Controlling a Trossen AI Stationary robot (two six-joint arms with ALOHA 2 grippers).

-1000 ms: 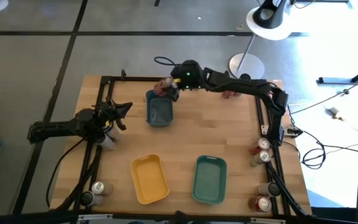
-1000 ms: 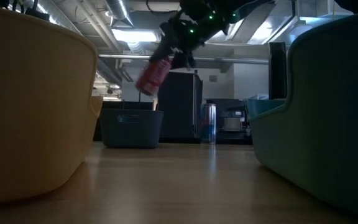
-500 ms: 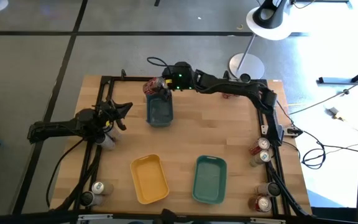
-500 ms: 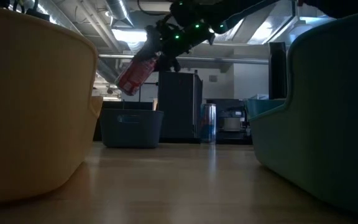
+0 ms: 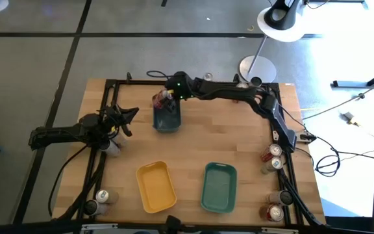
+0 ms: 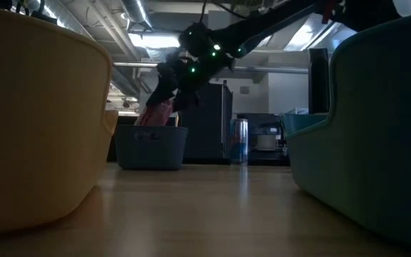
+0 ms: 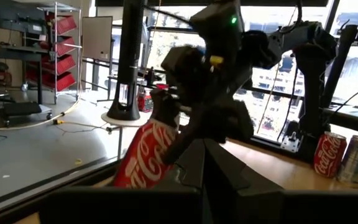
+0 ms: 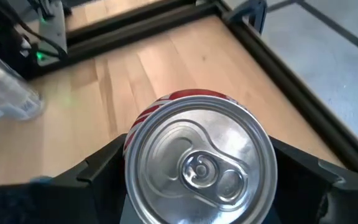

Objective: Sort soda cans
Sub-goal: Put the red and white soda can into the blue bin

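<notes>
My right gripper (image 5: 167, 97) reaches across to the far left part of the table, over the dark blue tray (image 5: 167, 120), and holds a red Coca-Cola can (image 5: 162, 101). In the low view the can (image 6: 155, 114) hangs tilted just above the tray (image 6: 150, 146). The right wrist view looks onto its silver top (image 8: 201, 168). The left wrist view shows the can (image 7: 149, 155) under the right gripper (image 7: 182, 74). My left gripper (image 5: 123, 121) waits shut at the table's left edge. My right gripper pinches the can between its two fingers (image 8: 98, 171), which lie on opposite sides of the side wall (image 8: 135, 134) near the top. The fingers slant down from the table's right. The can hangs tilted below them, with its lower end (image 6: 145, 121) at the tray's rim.
A yellow tray (image 5: 156, 186) and a teal tray (image 5: 219, 187) lie near the front edge. Cans (image 5: 112, 147) stand along the right edge (image 5: 274, 151) (image 5: 274, 211), at the near left corner (image 5: 102, 196) and by the left gripper. Another can (image 6: 240, 140) stands beyond the trays.
My right gripper has carried the red can toward the table's left and down, from beside the dark blue tray's far right corner to over the tray. The can has stayed tilted and has sunk to the tray's rim.
</notes>
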